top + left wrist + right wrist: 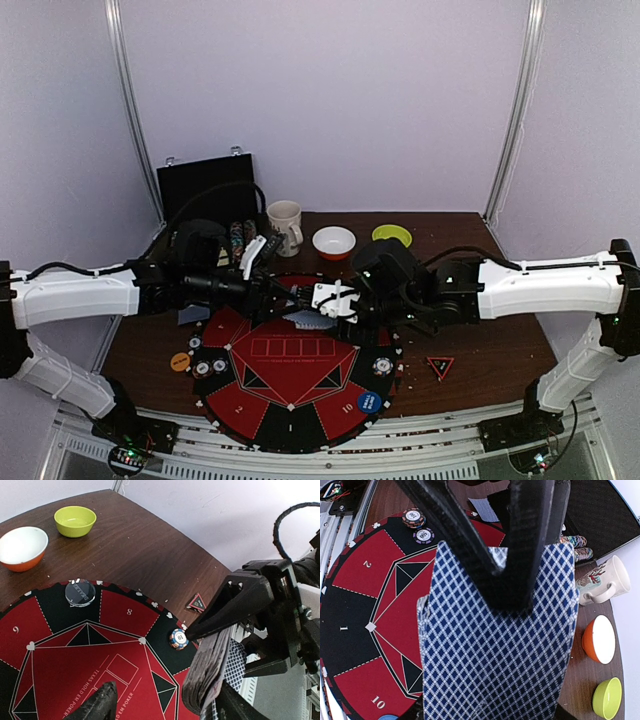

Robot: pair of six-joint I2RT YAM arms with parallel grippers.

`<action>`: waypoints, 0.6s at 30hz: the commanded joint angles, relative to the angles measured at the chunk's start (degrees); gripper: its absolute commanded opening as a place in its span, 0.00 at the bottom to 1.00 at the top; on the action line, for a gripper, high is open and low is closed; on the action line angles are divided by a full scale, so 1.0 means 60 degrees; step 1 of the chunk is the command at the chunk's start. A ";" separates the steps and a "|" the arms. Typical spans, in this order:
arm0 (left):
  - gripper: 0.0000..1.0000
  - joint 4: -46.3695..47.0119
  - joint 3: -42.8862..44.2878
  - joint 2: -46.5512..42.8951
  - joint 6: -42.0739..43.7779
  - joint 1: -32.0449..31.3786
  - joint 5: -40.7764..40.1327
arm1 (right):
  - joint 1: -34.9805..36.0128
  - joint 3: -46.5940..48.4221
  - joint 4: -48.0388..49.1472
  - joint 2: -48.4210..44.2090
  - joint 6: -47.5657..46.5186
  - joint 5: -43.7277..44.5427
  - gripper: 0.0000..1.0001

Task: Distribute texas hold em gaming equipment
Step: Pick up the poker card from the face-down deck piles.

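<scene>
My right end effector (515, 592) pinches the deck of cards (495, 670) over the mat (290, 375) so my left end effector (165, 697), its jaws apart, can take one card.

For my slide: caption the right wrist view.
Right gripper clamps a blue-checked card deck above the red-and-black poker mat, mug at right.

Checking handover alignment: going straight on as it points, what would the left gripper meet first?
Probably the deck of cards held by the right gripper, just ahead; depth is unclear.
</scene>
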 commanded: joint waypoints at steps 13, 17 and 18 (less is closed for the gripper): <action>0.17 0.0082 0.0345 -0.0288 0.0102 0.0162 0.0959 | 0.0025 0.0212 0.0031 -0.0078 -0.0094 0.0178 0.54; 0.00 0.0034 0.0519 -0.0107 0.0143 0.0150 0.1387 | 0.0023 0.0174 0.0034 -0.0103 -0.0094 0.0214 0.54; 0.00 0.0014 0.0552 -0.0135 0.0159 0.0151 0.1398 | 0.0023 0.0159 0.0034 -0.0126 -0.0094 0.0235 0.54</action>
